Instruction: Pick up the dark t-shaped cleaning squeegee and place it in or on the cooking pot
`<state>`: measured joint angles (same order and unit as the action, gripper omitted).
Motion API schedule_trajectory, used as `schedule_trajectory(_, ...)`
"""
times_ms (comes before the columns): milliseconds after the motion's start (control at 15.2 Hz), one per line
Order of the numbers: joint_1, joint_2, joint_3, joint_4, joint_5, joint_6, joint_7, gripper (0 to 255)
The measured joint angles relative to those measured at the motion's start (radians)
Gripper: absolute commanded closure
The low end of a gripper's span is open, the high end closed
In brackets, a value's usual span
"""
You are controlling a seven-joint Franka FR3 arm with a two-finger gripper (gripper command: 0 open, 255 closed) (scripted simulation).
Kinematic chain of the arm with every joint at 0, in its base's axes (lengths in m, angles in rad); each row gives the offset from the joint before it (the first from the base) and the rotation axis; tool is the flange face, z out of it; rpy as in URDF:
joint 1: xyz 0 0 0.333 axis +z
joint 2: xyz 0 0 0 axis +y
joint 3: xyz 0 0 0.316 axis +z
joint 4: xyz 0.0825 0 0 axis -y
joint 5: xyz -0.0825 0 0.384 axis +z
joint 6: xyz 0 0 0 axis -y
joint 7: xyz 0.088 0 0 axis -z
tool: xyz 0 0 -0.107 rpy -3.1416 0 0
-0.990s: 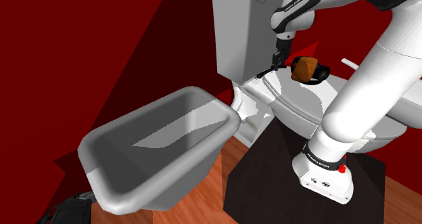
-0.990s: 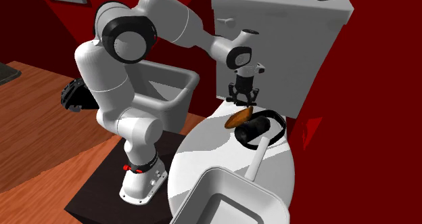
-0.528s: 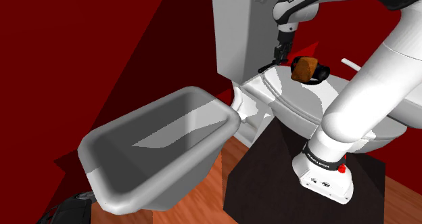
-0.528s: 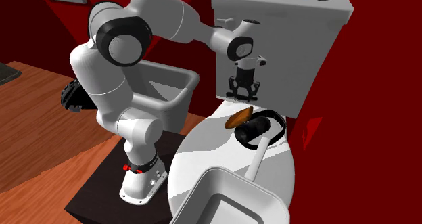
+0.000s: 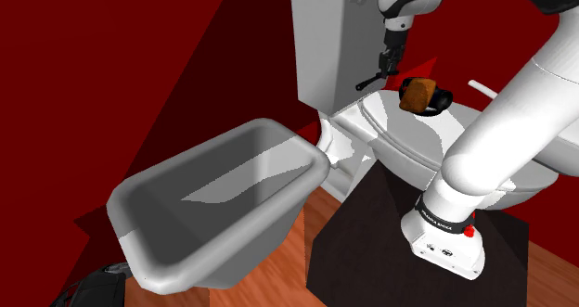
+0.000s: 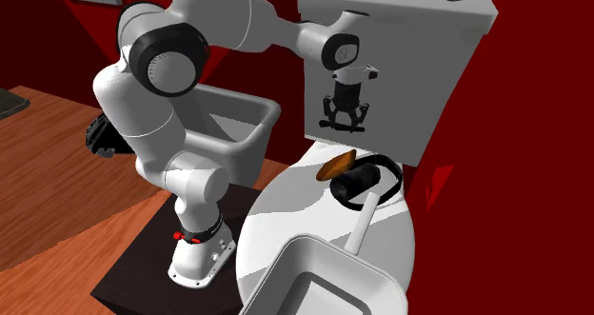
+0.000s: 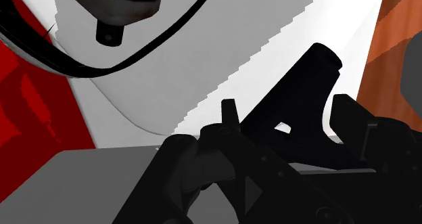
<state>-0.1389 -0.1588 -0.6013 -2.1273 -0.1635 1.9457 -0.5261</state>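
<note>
Now the dark squeegee hangs in the air, pinched tight by the black gripper, which has lifted it off the toilet lid (good start). Next we carry it to the pot.

Dark red walls, white toilet tank, grey tub, orange-brown wood floor with plank lines, black box, white arm with dark joints, black gripper, black squeegee, brown lump, white pot with grey inside
</note>
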Motion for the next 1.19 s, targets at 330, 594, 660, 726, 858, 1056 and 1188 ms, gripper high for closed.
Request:
schedule_trajectory(330,0.002,-0.02,0.01,0.049,-0.006,-0.068,0.005,255)
schedule_trajectory(594,0.004,-0.028,0.015,0.101,-0.007,-0.126,0.003,255)
schedule_trajectory(660,0.004,-0.031,0.016,0.109,-0.007,-0.136,0.004,255)
schedule_trajectory(726,0.005,-0.031,0.018,0.124,-0.006,-0.152,0.004,255)
schedule_trajectory(858,0.006,-0.031,0.018,0.148,-0.005,-0.176,0.001,255)
schedule_trajectory(1056,0.006,-0.038,0.022,0.181,-0.007,-0.215,-0.001,255)
schedule_trajectory(1188,0.008,-0.036,0.024,0.212,-0.005,-0.244,-0.003,255)
